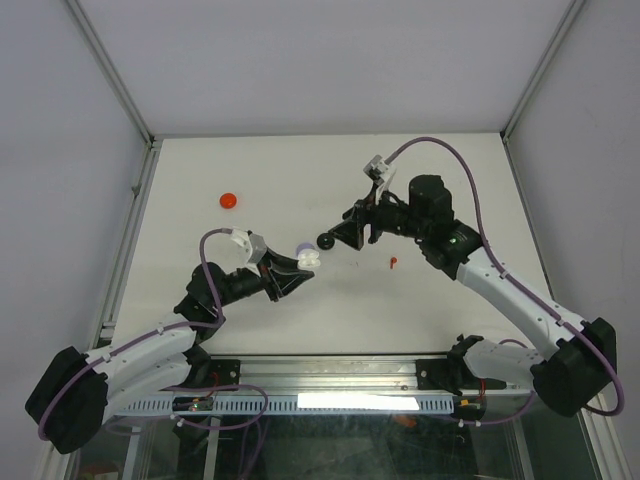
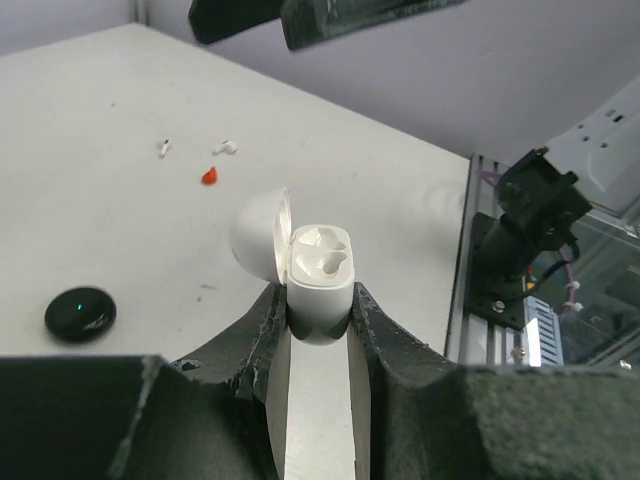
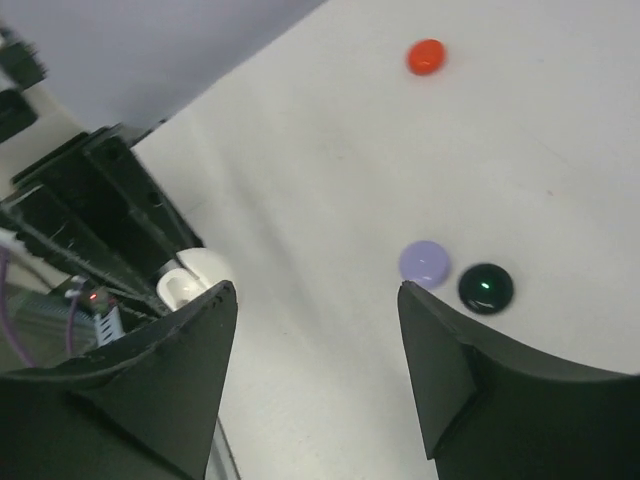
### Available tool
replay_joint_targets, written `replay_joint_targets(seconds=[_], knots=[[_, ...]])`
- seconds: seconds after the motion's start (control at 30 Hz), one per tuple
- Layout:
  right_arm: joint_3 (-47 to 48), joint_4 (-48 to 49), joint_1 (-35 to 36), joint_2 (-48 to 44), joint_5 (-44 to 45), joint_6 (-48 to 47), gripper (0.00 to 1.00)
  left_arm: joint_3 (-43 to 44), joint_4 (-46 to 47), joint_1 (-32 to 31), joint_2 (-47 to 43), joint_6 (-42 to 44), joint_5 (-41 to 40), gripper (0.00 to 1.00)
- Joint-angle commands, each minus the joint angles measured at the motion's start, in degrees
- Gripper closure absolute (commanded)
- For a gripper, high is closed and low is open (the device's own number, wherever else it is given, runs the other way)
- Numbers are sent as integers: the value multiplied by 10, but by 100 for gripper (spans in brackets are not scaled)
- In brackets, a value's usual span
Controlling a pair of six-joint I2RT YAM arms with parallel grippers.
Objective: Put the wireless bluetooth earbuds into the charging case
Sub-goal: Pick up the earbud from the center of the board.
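Left wrist only: white earbuds [image 2: 225, 147], perhaps

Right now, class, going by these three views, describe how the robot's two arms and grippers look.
Both the left arm and right arm have white links joined by black joints, each trailed by a purple cable. The left gripper and right gripper have matte black, wedge-shaped fingers with rough edges.

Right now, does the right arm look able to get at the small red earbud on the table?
Probably yes. The red earbud lies alone on bare table close to the right gripper, which is open and empty; nothing stands between them.
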Motion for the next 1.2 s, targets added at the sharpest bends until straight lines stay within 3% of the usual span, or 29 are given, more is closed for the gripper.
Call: replay_joint_targets(seconds=[0.0, 0.23, 0.67, 0.97, 1.17], knots=[[38, -62, -25, 15, 158, -9, 31, -22, 26, -3, 5, -9, -87, 100], [56, -109, -76, 76, 358, 10, 28, -18, -11, 7, 14, -13, -126, 100], [83, -94, -219, 237, 438, 117, 31, -10, -15, 17, 31, -17, -128, 100], [162, -104, -236, 375, 526, 158, 42, -5, -30, 19, 31, -24, -136, 100], [195, -118, -236, 431, 524, 174, 52, -6, -36, 19, 26, -27, -132, 100]])
